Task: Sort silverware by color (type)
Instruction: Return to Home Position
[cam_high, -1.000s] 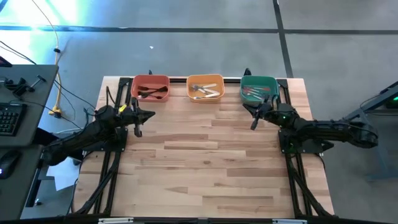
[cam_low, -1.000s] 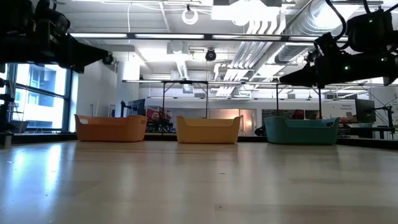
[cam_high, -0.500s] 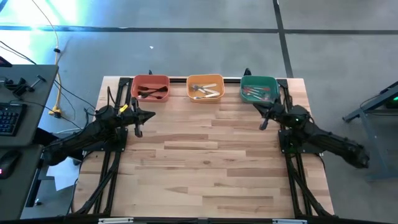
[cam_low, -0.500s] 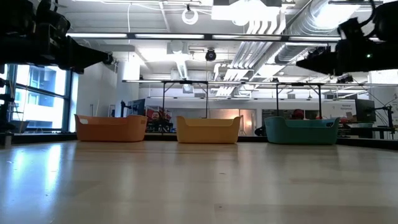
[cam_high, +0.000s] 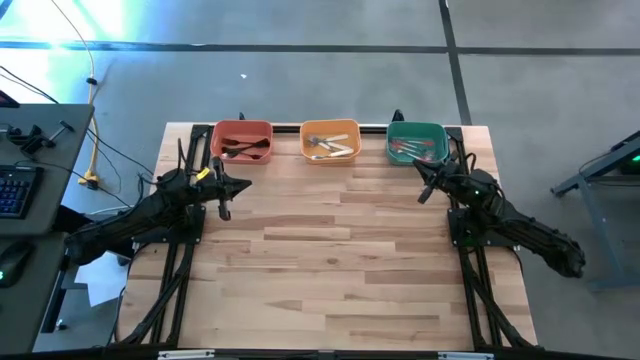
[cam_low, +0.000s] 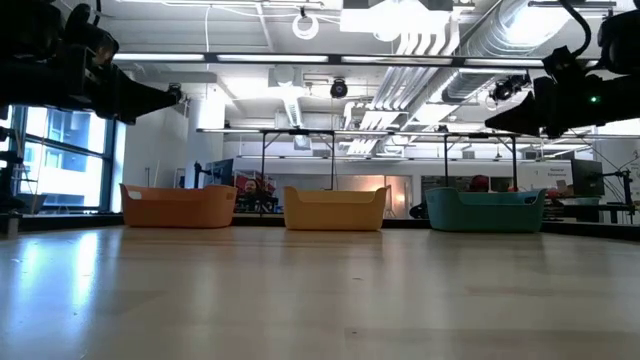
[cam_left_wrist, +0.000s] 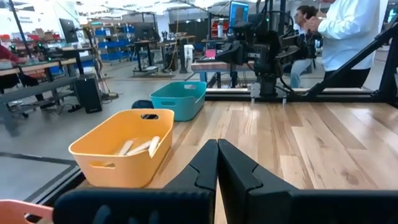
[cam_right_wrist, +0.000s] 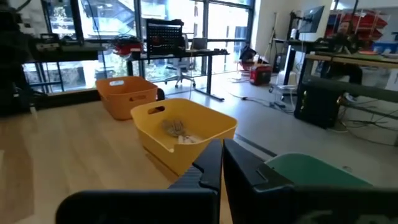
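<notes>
- Forks: every one in view lies in one of three bins along the table's far edge. White forks (cam_high: 330, 146) are in the yellow bin (cam_high: 330, 124), the middle bin of the row.
- Dark forks (cam_high: 245, 149): in the orange bin (cam_high: 241, 124), just beside the yellow bin on the left arm's side.
- Red-handled forks (cam_high: 412, 148): in the green bin (cam_high: 415, 125), just beside the yellow bin on the right arm's side.
- Table (cam_high: 330, 270): pale wood planks, spreading on the near side of the yellow bin.
- Left gripper (cam_high: 232, 186): raised above the table, nearer than the yellow bin and out past its orange-bin side. Its fingers (cam_left_wrist: 202, 171) are pressed together and hold nothing. Its wrist view faces the yellow bin.
- Right gripper (cam_high: 425, 183): raised above the table, nearer than the yellow bin and out past its green-bin side, close to the green bin's near corner. Its fingers (cam_right_wrist: 205, 168) are pressed together and hold nothing.
- Bins: upright, in one line, with small gaps on either side of the yellow bin.
- Desk (cam_high: 30, 170): off the table, well beyond the orange bin as reckoned from the yellow bin; it carries a keyboard.
- Person (cam_left_wrist: 348, 31): in a white top, in the room behind the right arm, far beyond the green bin from the yellow bin.
</notes>
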